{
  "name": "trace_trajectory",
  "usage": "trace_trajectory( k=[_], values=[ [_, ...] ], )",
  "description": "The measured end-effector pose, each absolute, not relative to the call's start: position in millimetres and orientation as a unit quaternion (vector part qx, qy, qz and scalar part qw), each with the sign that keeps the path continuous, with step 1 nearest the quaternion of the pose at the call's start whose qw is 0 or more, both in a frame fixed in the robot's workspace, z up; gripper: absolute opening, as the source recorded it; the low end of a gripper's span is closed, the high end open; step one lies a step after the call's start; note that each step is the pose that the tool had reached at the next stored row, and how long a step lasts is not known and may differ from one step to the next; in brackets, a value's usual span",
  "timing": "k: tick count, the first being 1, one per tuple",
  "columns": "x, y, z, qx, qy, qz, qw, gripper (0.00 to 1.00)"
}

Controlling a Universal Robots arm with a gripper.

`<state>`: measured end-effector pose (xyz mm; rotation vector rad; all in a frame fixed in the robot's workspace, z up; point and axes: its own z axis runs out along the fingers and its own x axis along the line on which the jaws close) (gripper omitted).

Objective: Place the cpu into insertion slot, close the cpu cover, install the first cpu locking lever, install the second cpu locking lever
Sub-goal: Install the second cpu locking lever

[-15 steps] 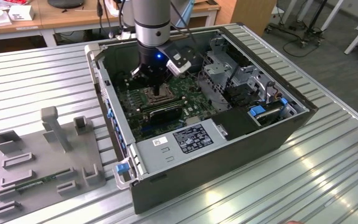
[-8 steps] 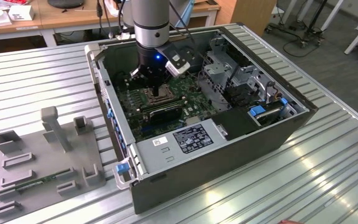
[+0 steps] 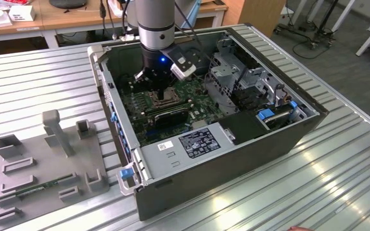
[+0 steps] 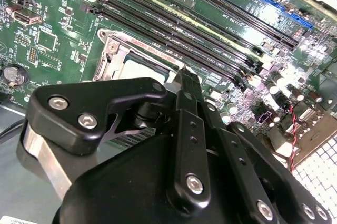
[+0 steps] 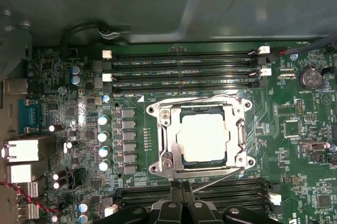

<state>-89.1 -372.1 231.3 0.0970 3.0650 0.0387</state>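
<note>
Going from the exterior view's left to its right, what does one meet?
Grey fixture tray on the slatted table → blue latch at the computer case's corner → gripper over the insertion slot → silver drive cage → blue-tabbed bracket.

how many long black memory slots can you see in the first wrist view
7 at least: 4 in a row beyond the socket, 3 more on its near side, partly hidden by the tool.
</note>
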Motion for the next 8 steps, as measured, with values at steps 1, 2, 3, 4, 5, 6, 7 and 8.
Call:
trace_trajectory(
  k=[1, 2, 3, 4, 5, 6, 7, 8],
  values=[
    [-89.4, -372.1, 230.8, 0.032, 0.999, 0.013, 0.037, 0.11],
    [-89.8, -372.1, 230.4, 0.032, 0.999, 0.013, 0.037, 0.11],
    [-90.5, -372.1, 229.7, 0.032, 0.999, 0.013, 0.037, 0.11],
    [-91.5, -372.1, 229.1, 0.032, 0.999, 0.013, 0.037, 0.11],
    [-92.6, -372.1, 228.3, 0.032, 0.999, 0.013, 0.037, 0.11],
    [-93.5, -372.1, 227.6, 0.032, 0.999, 0.013, 0.037, 0.11],
    [-94.2, -372.1, 227.0, 0.032, 0.999, 0.013, 0.037, 0.11],
    [-94.7, -372.1, 226.5, 0.032, 0.999, 0.013, 0.037, 0.11]
  ],
)
